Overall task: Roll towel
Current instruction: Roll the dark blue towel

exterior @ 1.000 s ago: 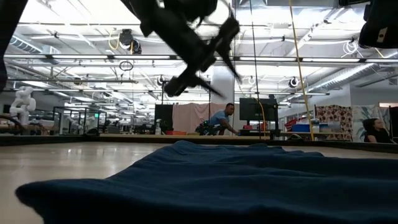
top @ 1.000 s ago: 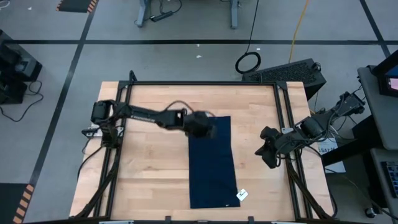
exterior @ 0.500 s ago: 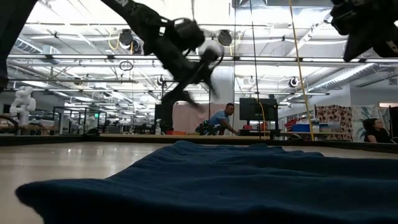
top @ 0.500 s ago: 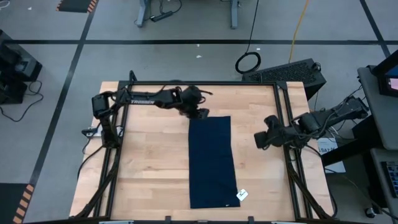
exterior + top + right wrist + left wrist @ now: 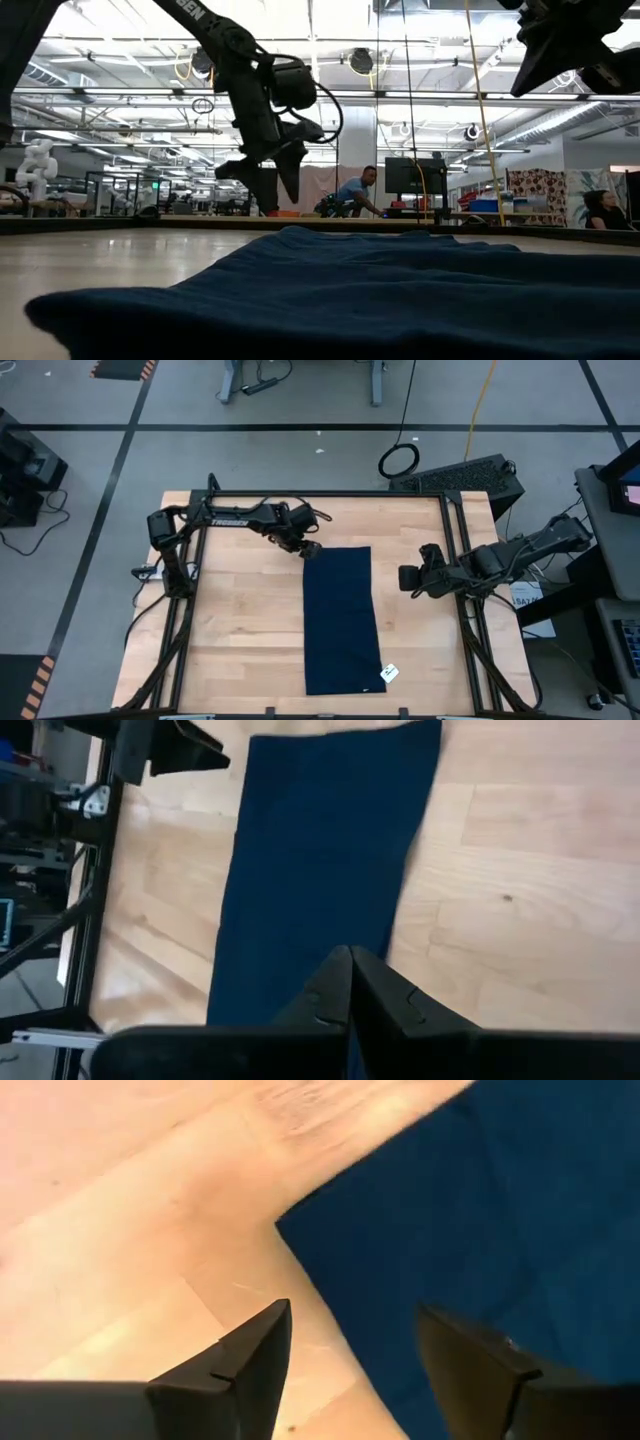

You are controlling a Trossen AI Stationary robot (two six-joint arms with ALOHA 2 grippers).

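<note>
On table (image 5: 240, 620), towel (image 5: 342, 620) lengthwise front-to-back.

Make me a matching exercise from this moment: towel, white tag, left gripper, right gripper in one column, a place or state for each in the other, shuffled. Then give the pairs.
1. towel
2. white tag
3. left gripper
4. right gripper

A. shut, off the cloth's right side
B. lying flat, unrolled
C. open, at the cloth's far left corner
D. at the cloth's near right corner

Pairs: 1-B, 2-D, 3-C, 4-A

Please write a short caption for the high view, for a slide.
Left gripper open at the flat navy towel's far-left corner; right gripper shut, waiting beside.
</note>
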